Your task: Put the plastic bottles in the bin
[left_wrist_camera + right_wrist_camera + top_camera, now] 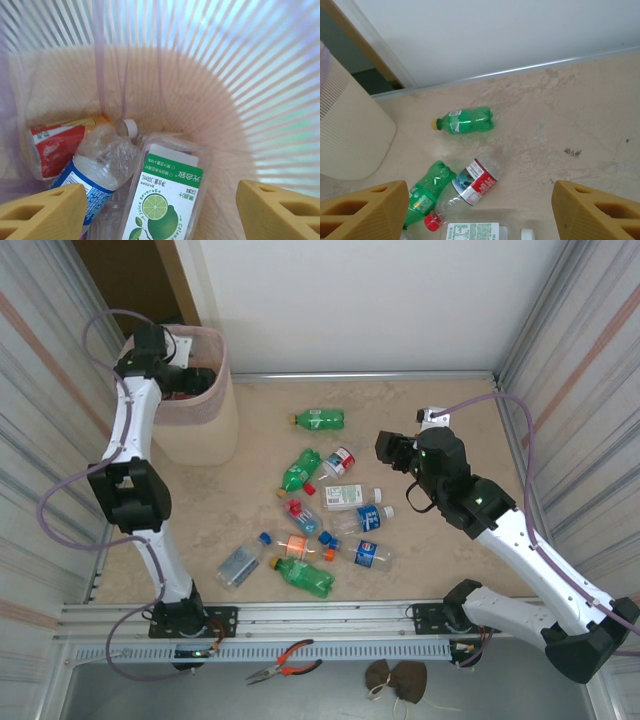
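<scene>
Ten or so bottles (pixel 350 497) lie mid-frame on the table (pixel 450 440) | some more inside bin (pixel 200 435), upper left | left gripper (pixel 160 212) spread wide, empty, over bin | right gripper (pixel 481 212) spread above them | step: drop looks done | next: pinch another bottle

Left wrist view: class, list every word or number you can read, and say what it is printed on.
"Juice Beverage": on the lime-label bottle lying in the bin.
Chinese characters and small print on that label: too blurred to read.
Print on the red-label bottle and the blue-label bottle: unreadable.
</scene>
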Action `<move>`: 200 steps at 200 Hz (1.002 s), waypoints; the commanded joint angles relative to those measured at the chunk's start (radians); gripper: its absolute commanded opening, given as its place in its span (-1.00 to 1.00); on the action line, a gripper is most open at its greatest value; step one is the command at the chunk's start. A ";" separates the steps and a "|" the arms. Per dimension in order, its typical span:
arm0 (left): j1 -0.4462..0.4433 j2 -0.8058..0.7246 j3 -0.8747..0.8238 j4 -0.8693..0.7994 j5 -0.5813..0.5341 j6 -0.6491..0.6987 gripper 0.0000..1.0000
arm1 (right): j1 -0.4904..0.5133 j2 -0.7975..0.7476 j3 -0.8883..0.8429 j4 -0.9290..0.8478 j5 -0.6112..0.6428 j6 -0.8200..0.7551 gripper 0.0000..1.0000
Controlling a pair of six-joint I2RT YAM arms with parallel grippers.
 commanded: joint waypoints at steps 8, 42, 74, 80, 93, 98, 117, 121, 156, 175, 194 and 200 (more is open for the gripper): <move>0.007 -0.102 0.037 -0.027 0.058 0.000 0.56 | 0.010 -0.028 0.009 -0.011 0.024 0.029 0.49; 0.004 -0.170 0.038 -0.033 0.106 0.001 0.56 | 0.012 -0.035 0.006 -0.015 0.025 0.027 0.48; -0.018 -0.240 0.034 -0.062 0.128 0.028 0.54 | 0.011 -0.039 0.000 -0.013 0.025 0.027 0.49; -0.024 -0.253 0.030 -0.071 0.133 0.036 0.53 | 0.011 -0.040 -0.001 -0.012 0.025 0.027 0.49; -0.042 -0.292 0.012 -0.083 0.150 0.060 0.53 | 0.011 -0.039 -0.005 -0.009 0.023 0.025 0.49; -0.051 -0.305 0.002 -0.090 0.150 0.072 0.53 | 0.011 -0.039 -0.006 -0.007 0.022 0.025 0.49; -0.085 -0.368 -0.045 -0.118 0.126 0.095 0.53 | 0.010 -0.039 -0.013 -0.002 0.020 0.026 0.49; -0.090 -0.383 -0.060 -0.122 0.124 0.099 0.53 | 0.011 -0.040 -0.014 -0.001 0.020 0.025 0.49; -0.177 -0.530 -0.220 -0.146 0.062 0.148 0.51 | 0.009 -0.041 -0.024 0.009 0.009 0.021 0.50; -0.249 -0.597 -0.291 -0.181 -0.011 0.184 0.51 | 0.008 -0.041 -0.030 0.013 0.002 0.018 0.50; -0.314 -0.658 -0.362 -0.232 -0.071 0.198 0.50 | 0.005 -0.041 -0.037 0.018 -0.006 0.018 0.50; -0.336 -0.682 -0.391 -0.243 -0.095 0.195 0.50 | 0.005 -0.041 -0.040 0.020 -0.009 0.019 0.50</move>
